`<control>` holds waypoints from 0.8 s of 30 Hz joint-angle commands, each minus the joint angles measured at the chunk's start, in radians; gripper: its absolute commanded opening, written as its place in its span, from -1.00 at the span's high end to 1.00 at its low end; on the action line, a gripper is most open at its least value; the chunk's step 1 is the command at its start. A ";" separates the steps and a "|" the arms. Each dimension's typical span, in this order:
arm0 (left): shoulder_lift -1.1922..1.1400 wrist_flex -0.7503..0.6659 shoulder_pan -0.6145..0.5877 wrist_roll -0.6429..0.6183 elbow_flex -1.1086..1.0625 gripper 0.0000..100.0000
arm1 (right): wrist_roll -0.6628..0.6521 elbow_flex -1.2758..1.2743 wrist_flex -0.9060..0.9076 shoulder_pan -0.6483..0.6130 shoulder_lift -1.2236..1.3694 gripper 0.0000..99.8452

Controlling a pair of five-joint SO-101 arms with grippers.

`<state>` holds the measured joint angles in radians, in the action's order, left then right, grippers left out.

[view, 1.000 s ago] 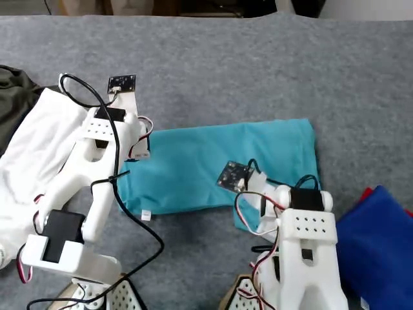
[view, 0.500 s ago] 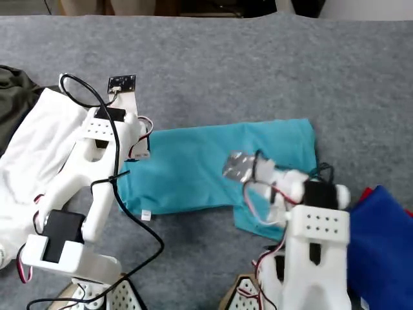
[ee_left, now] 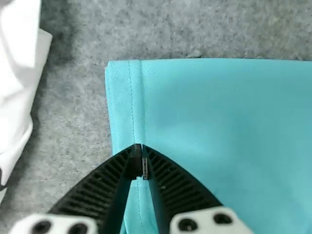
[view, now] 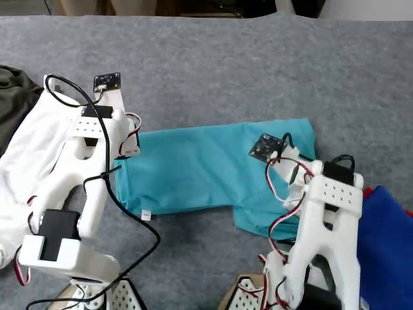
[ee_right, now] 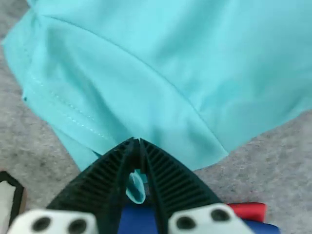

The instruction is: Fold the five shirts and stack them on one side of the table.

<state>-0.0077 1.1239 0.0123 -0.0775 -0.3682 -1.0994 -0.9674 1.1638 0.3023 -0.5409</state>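
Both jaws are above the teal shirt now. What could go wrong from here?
1. The right jaws are shut empty above the flat teal fabric shirt near its edge; it may slip out on a lift.
2. The left jaws are shut empty above the hem, so a lift now would not start the fold.
3. The crumpled white shirt lies under the left arm, and the blue cloth beside the right; either might get dragged.

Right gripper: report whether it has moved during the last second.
Yes. The right gripper, shut empty above the teal shirt, has moved away from the arms' bases and toward the blue shirt's side, nearer the teal shirt's far corner.
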 commanded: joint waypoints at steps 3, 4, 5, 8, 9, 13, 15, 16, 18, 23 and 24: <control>0.007 0.009 -0.005 0.000 0.048 0.96 | -0.015 -0.028 0.008 0.004 0.018 0.98; 0.007 0.009 -0.005 0.000 0.048 0.96 | -0.015 -0.039 0.006 0.002 0.018 0.98; 0.007 0.008 -0.005 0.000 0.048 0.96 | -0.015 -0.051 0.006 0.002 0.018 0.98; 0.007 0.008 -0.005 0.000 0.051 0.96 | -0.015 -0.079 0.008 0.002 0.013 0.98; 0.007 0.008 -0.005 0.000 0.052 0.96 | -0.015 -0.088 0.009 0.002 0.013 0.98; 0.007 0.005 -0.008 0.000 0.051 0.96 | -0.057 -0.082 0.137 0.005 0.013 0.98; 0.007 0.002 -0.008 0.000 0.048 0.96 | -0.071 -0.081 0.169 0.008 0.013 0.98; 0.007 0.002 -0.008 0.000 0.048 0.96 | -0.071 -0.082 0.172 0.008 0.013 0.98; 0.007 0.002 -0.005 0.000 0.049 0.96 | -0.075 -0.087 0.178 0.004 0.013 0.98; 0.005 0.000 -0.005 0.000 0.054 0.96 | -0.138 -0.087 0.213 0.002 0.018 0.98; 0.005 0.000 -0.005 0.000 0.054 0.96 | -0.144 -0.087 0.213 0.002 0.019 0.98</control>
<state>-0.0077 1.1239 0.0123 -0.0775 -0.3682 -1.2206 -1.0579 1.3633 0.3023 -0.5255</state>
